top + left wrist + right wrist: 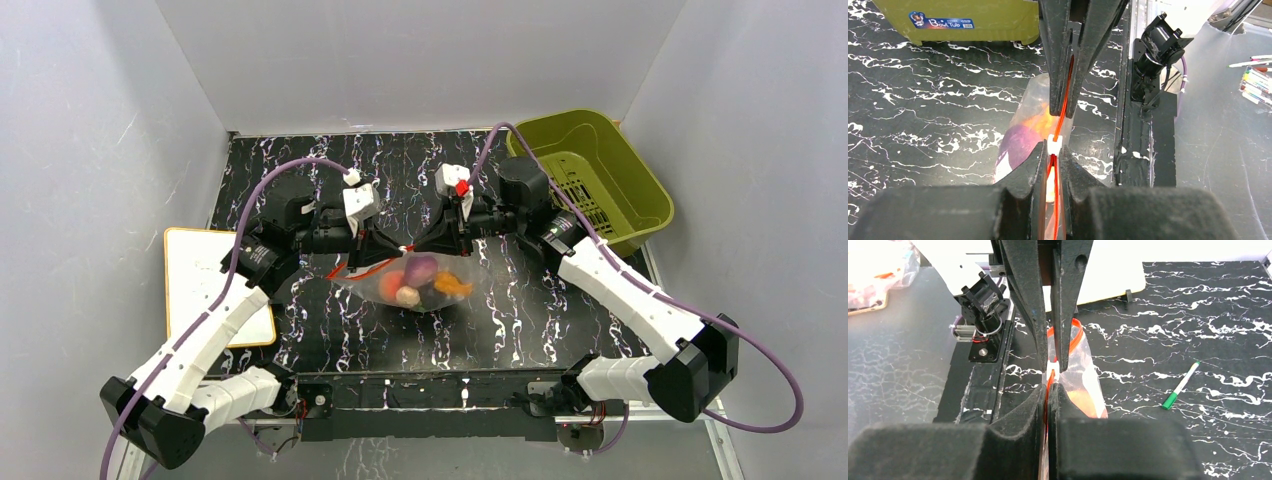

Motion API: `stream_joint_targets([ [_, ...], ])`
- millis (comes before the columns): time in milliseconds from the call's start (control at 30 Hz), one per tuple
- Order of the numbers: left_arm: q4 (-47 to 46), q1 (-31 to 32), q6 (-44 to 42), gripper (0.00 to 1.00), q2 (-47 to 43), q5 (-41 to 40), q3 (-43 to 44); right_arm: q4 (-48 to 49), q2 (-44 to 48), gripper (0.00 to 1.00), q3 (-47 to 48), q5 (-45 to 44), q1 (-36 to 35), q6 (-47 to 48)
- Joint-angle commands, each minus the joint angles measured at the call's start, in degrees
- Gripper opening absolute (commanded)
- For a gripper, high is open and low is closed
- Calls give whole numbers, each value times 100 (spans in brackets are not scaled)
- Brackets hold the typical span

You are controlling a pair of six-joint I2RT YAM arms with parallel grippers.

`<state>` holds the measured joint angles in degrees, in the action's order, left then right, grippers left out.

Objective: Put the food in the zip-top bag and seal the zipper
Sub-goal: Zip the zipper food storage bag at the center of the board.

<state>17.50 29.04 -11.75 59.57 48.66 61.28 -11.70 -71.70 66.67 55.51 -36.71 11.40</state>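
slippage is looming: you are holding the zip-top bag [418,296] by its zipper [1067,80] alone, left jaws and right jaws both pinching the strip, meeting at the white slider [1055,143]. the food [421,270] is sitting inside, weighing the pouch down over the tabletop [560,300]. if either pinch is weakening while you are pulling, the strip is likely sliding free and pieces are spilling.

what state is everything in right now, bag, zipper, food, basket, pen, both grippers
zip-top bag, held by its top edge between the two grippers
zipper, pinched flat between the grippers, gaping in a loop beyond the left one
food, inside the bag
left gripper, shut on the zipper
right gripper, shut on the zipper
basket, upright, nothing seen inside
pen, lying flat, green cap on
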Motion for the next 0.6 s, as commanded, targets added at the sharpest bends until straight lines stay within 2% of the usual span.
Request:
stream_joint_targets([
  [0,-164,-12,17,0,-126,139,-26,209,-14,0,222,167,-27,-23],
  [300,78,-15,-4,0,-287,11,-30,-359,95,0,386,-557,18,482],
  [567,650,-14,-198,0,-471,-135,48,-150,270,0,378,-1485,91,322],
])
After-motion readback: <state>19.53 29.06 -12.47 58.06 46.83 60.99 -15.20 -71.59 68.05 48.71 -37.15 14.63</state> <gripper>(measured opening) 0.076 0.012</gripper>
